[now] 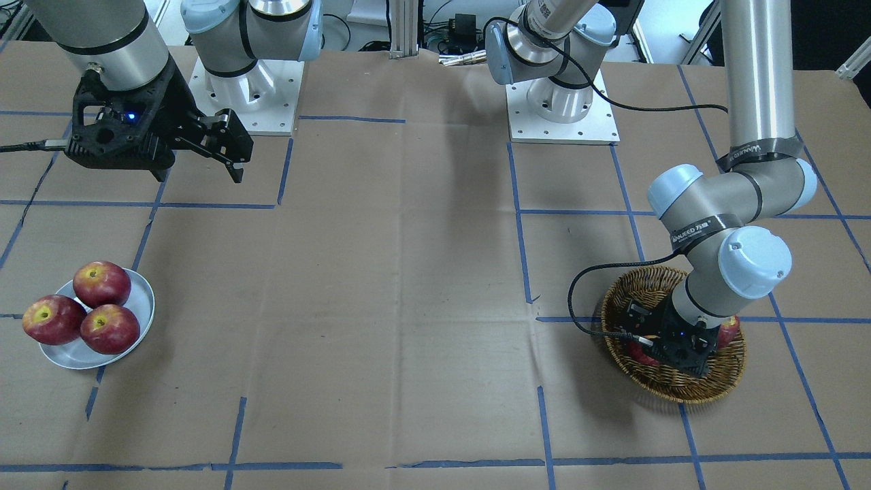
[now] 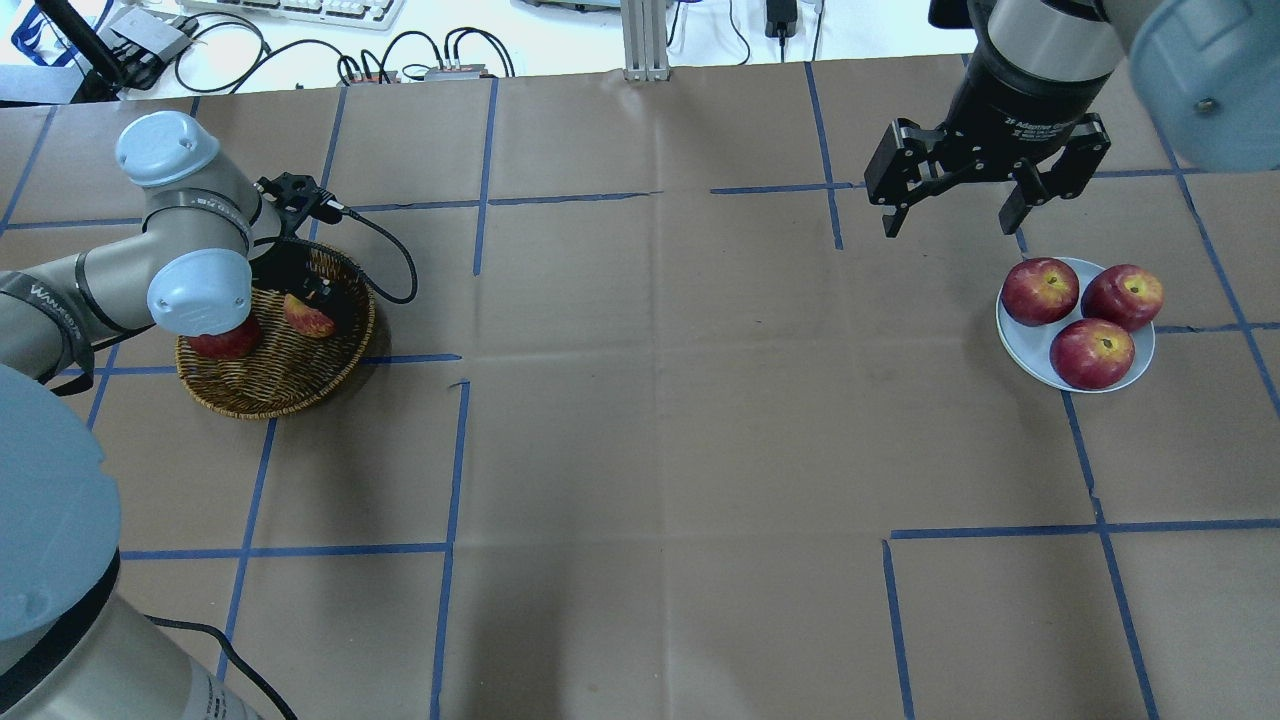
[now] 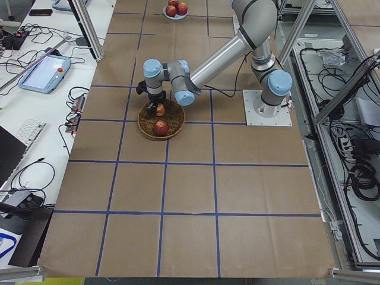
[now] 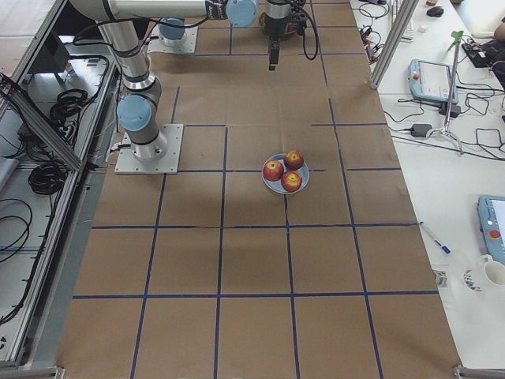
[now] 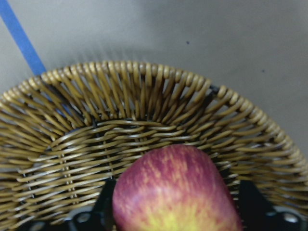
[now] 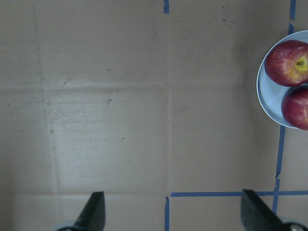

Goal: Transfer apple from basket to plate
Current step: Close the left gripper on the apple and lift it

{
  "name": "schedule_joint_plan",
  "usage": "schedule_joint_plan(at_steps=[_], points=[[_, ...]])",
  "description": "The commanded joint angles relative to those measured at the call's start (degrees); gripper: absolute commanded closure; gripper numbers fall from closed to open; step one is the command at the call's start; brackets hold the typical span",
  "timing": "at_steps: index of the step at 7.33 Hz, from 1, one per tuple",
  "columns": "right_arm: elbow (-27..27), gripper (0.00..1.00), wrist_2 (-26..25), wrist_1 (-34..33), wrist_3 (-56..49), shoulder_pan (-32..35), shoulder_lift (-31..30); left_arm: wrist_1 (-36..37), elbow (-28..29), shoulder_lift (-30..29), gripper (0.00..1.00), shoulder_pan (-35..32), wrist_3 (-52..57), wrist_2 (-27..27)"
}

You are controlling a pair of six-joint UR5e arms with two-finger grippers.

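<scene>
While left gripper (image 5: pixel 175 216) straddles apple (image 5: pixel 173 178): low inside basket (image 5: pixel 130 82); cannot tell if clamped.
Risk: shallow hold on round skin, apple drops into basket.
Right gripper (image 2: pixel 948 225): spread, far from basket.

Brown paper-covered table (image 2: pixel 640 450), blue tape lines (image 2: pixel 300 550)

Pretty clearly a robotics lab. Two industrial robot arms, the left arm (image 1: pixel 755 102) and the right arm (image 1: pixel 102 41), are bolted down on white base plates (image 1: pixel 272 116) on a big table covered in brown paper (image 2: pixel 660 450), with a blue tape grid (image 2: pixel 452 520) marked out across it. Aluminium frame struts (image 3: pixel 89 35) stand around the table. The white bench alongside has a teach pendant (image 3: pixel 44 72) with a screen and a red stop button, plus a keyboard (image 3: pixel 29 133). Bundles of loose cables (image 3: pixel 356 160) lie behind the robot's bases, and more wiring sits along the far edge.
</scene>
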Motion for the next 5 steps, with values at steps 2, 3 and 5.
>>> schedule_joint_plan(at_steps=[2, 3, 5], points=[[0.0, 0.00, 0.0, 0.0, 0.0, 0.0, 0.0, 0.2, 0.8, 0.1, 0.42, 0.0, 2.7, -0.2], [0.0, 0.00, 0.0, 0.0, 0.0, -0.1, 0.0, 0.5, 0.9, 0.9, 0.42, 0.0, 2.5, -0.3], [0.0, 0.00, 0.1, 0.0, 0.0, 0.0, 0.0, -0.1, 3.4, 4.3, 0.42, -0.3, 0.6, -0.5]])
